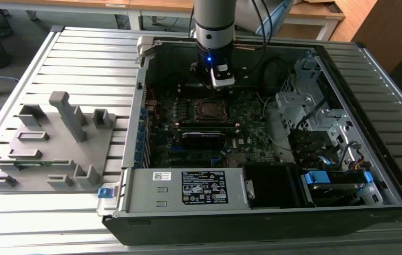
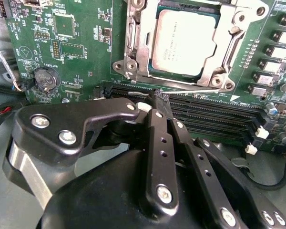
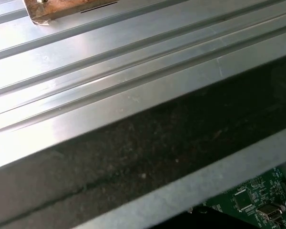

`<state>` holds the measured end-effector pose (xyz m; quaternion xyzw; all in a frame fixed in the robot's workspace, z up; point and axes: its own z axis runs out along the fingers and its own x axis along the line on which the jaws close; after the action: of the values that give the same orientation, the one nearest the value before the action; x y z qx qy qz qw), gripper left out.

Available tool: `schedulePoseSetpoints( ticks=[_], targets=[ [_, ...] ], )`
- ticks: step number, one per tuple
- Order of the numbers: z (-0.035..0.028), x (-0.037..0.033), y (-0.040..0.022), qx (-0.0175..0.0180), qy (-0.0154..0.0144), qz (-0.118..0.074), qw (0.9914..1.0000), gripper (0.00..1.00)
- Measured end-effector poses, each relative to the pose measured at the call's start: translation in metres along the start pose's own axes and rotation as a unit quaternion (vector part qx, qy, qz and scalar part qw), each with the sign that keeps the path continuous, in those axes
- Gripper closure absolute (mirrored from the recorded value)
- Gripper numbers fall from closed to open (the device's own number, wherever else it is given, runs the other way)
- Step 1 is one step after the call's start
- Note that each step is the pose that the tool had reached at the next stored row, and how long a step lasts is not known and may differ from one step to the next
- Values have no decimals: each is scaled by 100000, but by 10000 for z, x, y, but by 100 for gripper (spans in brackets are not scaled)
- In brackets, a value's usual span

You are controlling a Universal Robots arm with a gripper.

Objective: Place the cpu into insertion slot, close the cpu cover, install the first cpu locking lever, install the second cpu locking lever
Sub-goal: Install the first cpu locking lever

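Observation:
The cpu (image 2: pixel 186 40), a square chip with a dull silver top, lies in the insertion slot (image 1: pixel 210 109) on the green board. The cpu cover (image 2: pixel 221 64), a silver frame plate, lies flat over it, the chip showing through its cut-out. A thin wire lever (image 2: pixel 195 88) runs along the socket edge nearest the gripper, and another lever (image 2: pixel 131 36) lies along an adjoining side. My gripper (image 2: pixel 158 95) hangs just above the board beside the socket, its black fingers (image 2: pixel 155 138) shut together with nothing between them. In the exterior view the gripper (image 1: pixel 220 82) stands just behind the socket.
Black memory slots (image 2: pixel 214 117) run under the fingertips, with a coin battery (image 2: pixel 46 78) off to one side. The case holds a black card module (image 1: pixel 202 139), a power supply (image 1: pixel 186 186) and a drive cage (image 1: pixel 307 106). A grey fixture tray (image 1: pixel 52 143) sits outside at the exterior view's left.

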<state>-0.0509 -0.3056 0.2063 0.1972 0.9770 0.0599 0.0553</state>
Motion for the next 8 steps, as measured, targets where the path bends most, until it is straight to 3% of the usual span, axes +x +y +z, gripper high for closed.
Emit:
schedulePoseSetpoints(
  ticks=[8],
  targets=[
    [24, -18, 25, 39, -28, 83, 100000, 89]
  ],
)
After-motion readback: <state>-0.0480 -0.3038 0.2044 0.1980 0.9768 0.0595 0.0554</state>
